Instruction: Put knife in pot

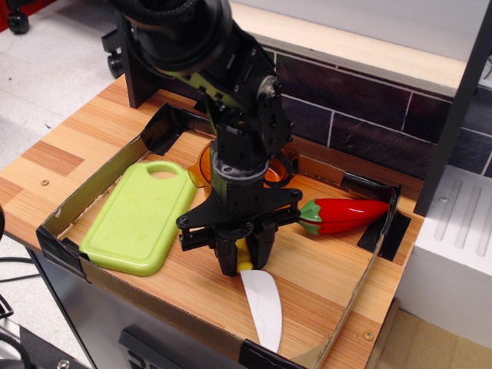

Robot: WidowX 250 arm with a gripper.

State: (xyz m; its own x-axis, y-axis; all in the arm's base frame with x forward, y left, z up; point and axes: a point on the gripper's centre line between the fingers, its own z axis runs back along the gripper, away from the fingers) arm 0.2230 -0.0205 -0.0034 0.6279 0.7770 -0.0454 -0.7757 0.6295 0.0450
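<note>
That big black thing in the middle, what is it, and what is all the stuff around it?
It is a robot arm, photographed by one camera looking down from in front. At its bottom is its tool, two black fingers that pinch. They are closed around the yellow handle of a toy knife, whose white blade pokes out toward us. Everything sits in a low cardboard tray on a wooden table. To the side lies a green cutting board, and on the other side a red chili pepper. Behind the arm is an orange see-through pot, mostly hidden.
</note>
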